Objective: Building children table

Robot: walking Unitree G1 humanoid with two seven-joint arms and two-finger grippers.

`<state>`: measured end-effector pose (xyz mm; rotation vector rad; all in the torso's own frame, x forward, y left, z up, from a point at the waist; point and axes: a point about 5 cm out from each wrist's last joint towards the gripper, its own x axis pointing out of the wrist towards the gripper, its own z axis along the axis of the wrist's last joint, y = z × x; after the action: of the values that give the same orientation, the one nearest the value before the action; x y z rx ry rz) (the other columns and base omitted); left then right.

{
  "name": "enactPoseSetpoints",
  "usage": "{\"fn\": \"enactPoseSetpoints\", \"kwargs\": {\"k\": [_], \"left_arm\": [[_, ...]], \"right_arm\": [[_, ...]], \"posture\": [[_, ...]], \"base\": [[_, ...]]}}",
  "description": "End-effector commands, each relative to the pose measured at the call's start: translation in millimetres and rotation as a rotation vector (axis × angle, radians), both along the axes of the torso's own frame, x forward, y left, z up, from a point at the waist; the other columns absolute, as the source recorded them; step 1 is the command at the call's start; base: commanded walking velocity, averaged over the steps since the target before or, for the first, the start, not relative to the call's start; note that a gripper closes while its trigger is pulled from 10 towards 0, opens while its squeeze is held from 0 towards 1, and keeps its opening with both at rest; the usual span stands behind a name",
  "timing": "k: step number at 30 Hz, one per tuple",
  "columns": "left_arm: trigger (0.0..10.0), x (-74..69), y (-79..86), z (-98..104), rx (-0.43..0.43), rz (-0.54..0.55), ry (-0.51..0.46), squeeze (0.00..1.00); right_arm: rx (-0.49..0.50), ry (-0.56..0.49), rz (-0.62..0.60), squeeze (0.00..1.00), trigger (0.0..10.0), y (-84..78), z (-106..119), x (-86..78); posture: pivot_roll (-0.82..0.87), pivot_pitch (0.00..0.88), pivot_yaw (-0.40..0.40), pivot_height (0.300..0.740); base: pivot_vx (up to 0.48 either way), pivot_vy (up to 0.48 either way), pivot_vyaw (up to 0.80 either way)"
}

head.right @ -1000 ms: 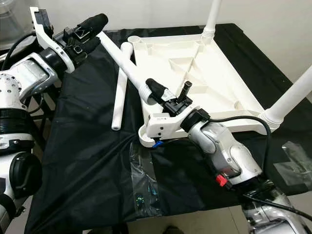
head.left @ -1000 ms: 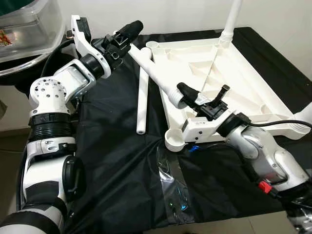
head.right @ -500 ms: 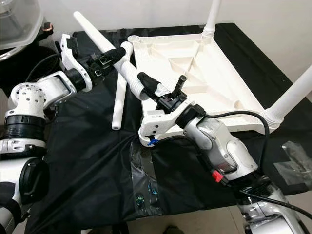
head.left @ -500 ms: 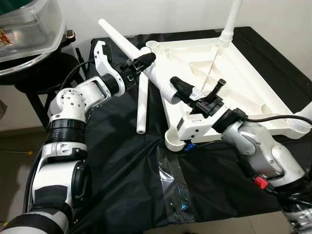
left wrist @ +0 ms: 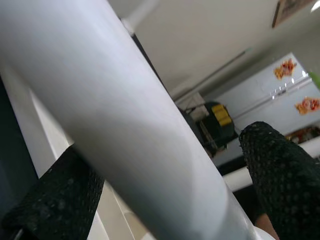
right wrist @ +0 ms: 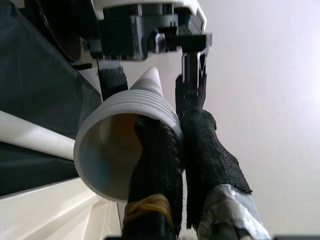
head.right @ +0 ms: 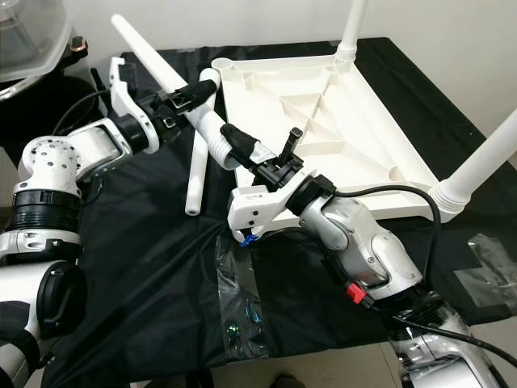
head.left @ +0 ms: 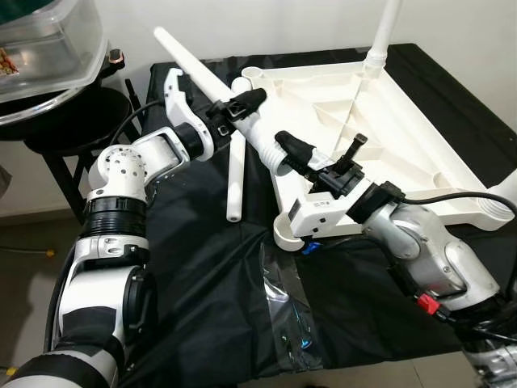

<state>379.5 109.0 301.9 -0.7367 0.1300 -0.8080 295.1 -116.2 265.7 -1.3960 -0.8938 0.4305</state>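
The white table top [head.left: 404, 133] lies upside down on the black cloth, with two legs standing up from its far corner [head.left: 386, 28] and right corner [head.right: 485, 158]. A third white leg [head.left: 190, 65] is held tilted in the air above the table top's near left edge. My left gripper [head.left: 240, 103] is open around its middle, the black fingers [left wrist: 280, 165] on either side of the tube. My right gripper [head.left: 291, 148] is shut on the leg's ribbed open end [right wrist: 127, 145], one finger inside the rim. Below them is an empty corner socket [head.left: 288, 234].
A fourth loose leg [head.left: 235, 174] lies on the cloth left of the table top. A clear tape patch [head.left: 287, 307] sits near the table's front edge. A clear plastic bin [head.left: 48, 48] rests on a black stand [head.left: 81, 113] at the far left.
My left gripper has moved in along the held leg toward the right gripper, so the leg's far end now sticks out past it. The right gripper has lifted the ribbed end slightly up and left.
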Motion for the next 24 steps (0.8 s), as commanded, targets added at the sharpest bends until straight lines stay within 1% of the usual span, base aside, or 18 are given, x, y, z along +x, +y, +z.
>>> {"fn": "enactPoseSetpoints", "kwargs": {"k": [1,2,5,13,14,15,16,18,22,24], "left_arm": [[3.6,-5.5,-1.7,9.0,0.01,-0.05,-0.054,0.0],[0.0,-6.9,0.1,11.0,0.014,-0.061,-0.063,0.0],[0.0,-8.6,2.7,13.3,0.026,-0.07,-0.07,0.0],[0.0,-9.8,3.8,16.4,0.026,-0.069,-0.075,0.0],[0.0,-9.6,4.5,18.2,0.021,-0.061,-0.081,0.0],[0.0,-9.6,4.5,18.2,0.021,-0.061,-0.081,0.0],[0.0,-9.3,5.2,21.1,0.005,-0.053,-0.086,0.0],[0.0,-9.3,5.2,21.1,0.005,-0.053,-0.086,0.0],[0.0,-9.0,6.7,26.8,-0.027,-0.04,-0.098,0.0],[0.0,-7.7,10.0,30.3,-0.05,-0.022,-0.098,0.0]], "right_arm": [[-0.043,0.042,0.072,0.0,0.0,10.9,-10.7,-7.0],[-0.044,0.045,0.072,0.0,0.0,10.8,-10.9,-7.0],[-0.046,0.046,0.072,0.0,0.0,10.8,-11.1,-7.1],[-0.045,0.048,0.071,0.0,0.0,10.8,-11.6,-6.9],[-0.048,0.06,0.066,0.0,10.0,10.1,-13.6,-6.4],[-0.048,0.06,0.066,0.0,10.0,10.1,-13.6,-6.4],[-0.039,0.089,0.067,1.0,10.0,8.5,-15.7,-6.1],[-0.039,0.089,0.067,1.0,10.0,8.5,-15.7,-6.1],[-0.022,0.104,0.062,1.0,10.0,3.9,-16.1,-6.4],[-0.02,0.09,0.042,1.0,10.0,-3.0,-16.9,-6.5]], "posture": [[-0.07,0.184,0.025,0.74],[-0.07,0.182,0.026,0.74],[-0.07,0.182,0.026,0.74],[-0.07,0.179,0.026,0.74],[-0.07,0.178,0.027,0.74],[-0.07,0.178,0.027,0.74],[-0.07,0.176,0.027,0.74],[-0.07,0.176,0.027,0.74],[-0.07,0.176,0.028,0.74],[-0.07,0.173,0.028,0.74]], "base": [[0.0,0.0,0.0],[0.0,0.0,0.0],[0.0,0.0,0.0],[0.0,0.0,0.0],[0.0,0.0,0.0],[0.0,0.0,0.0],[0.0,0.0,0.0],[0.0,0.0,0.0],[0.0,0.0,0.0],[0.0,0.0,0.0]]}}
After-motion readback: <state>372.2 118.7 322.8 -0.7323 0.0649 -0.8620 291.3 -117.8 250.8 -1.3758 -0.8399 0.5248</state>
